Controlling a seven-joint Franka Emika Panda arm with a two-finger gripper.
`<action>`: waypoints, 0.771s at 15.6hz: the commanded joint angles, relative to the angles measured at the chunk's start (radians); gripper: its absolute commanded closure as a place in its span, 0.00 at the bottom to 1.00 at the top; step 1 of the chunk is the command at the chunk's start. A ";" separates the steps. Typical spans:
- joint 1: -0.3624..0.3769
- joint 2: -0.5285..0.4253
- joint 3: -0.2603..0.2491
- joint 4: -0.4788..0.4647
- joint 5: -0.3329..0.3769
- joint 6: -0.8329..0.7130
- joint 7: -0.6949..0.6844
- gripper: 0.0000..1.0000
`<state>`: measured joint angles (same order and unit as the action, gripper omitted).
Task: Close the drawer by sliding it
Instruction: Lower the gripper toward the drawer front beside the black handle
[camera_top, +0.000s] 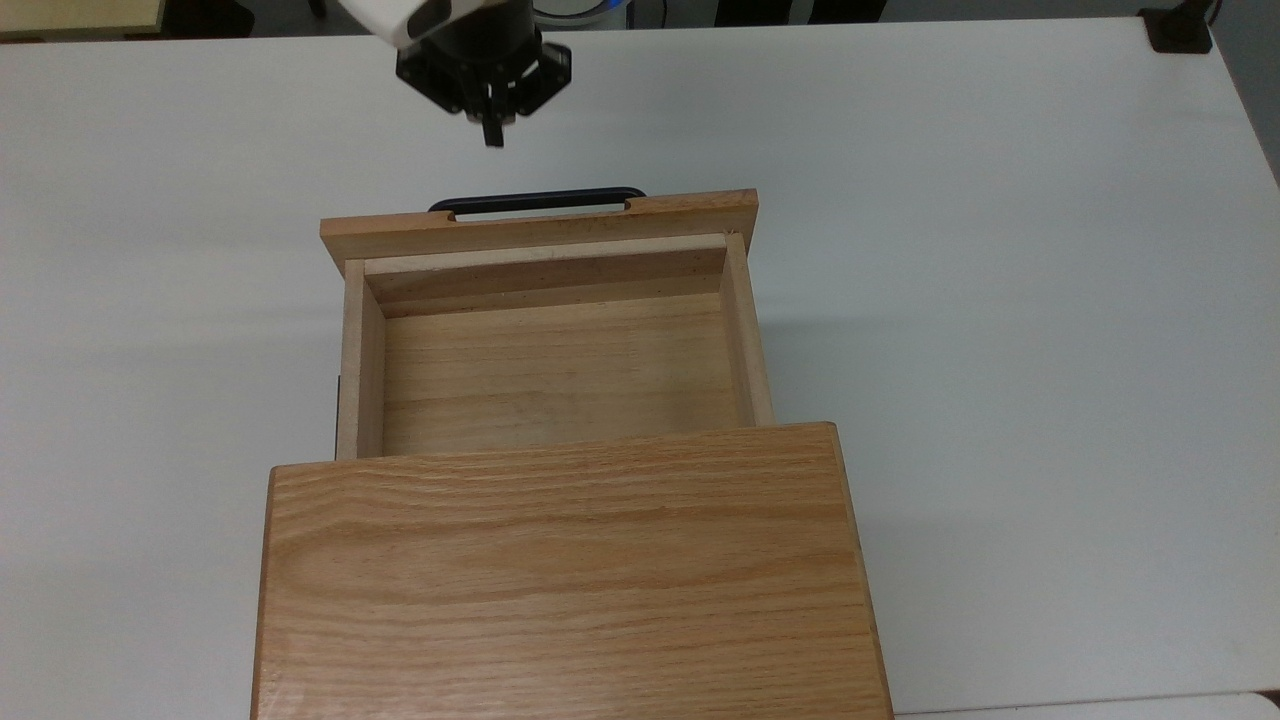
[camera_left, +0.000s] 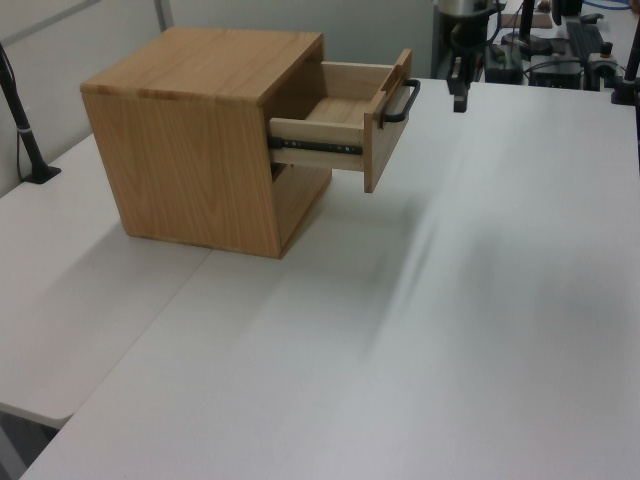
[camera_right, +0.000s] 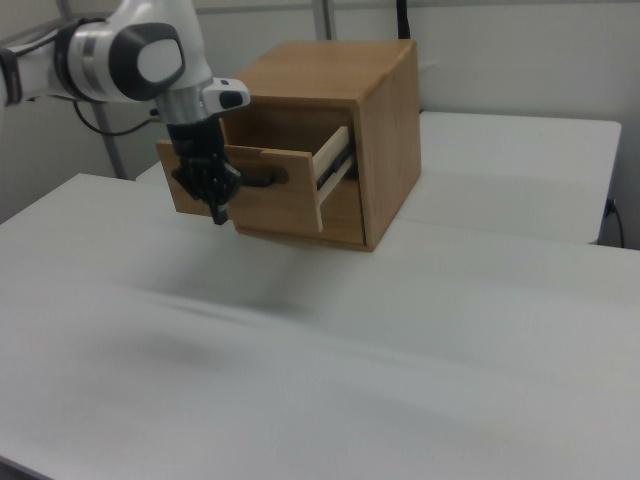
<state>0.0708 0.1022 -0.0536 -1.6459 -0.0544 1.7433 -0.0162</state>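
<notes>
Fingers (camera_top: 490, 128) of the gripper (camera_top: 491, 137) look pressed narrow together, holding nothing, hanging in front of the drawer (camera_top: 548, 330) and apart from it. That drawer stands pulled well out of the oak cabinet (camera_top: 565, 570), its black bar handle (camera_top: 537, 199) facing the table's (camera_top: 1000, 250) far edge in the top view. To close it well, I would bring the fingertips level with the front panel (camera_right: 268, 190), near its middle, then push straight along the slide rail (camera_left: 320, 146); an off-centre push could skew the drawer or shift the cabinet. Only the handle lies between gripper and panel.
</notes>
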 joint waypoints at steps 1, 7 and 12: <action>0.014 0.089 -0.006 0.084 0.019 0.028 0.001 1.00; 0.017 0.146 -0.005 0.118 0.060 0.137 -0.064 1.00; 0.014 0.186 -0.005 0.135 0.100 0.312 -0.064 1.00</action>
<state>0.0808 0.2493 -0.0515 -1.5460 0.0194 1.9626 -0.0568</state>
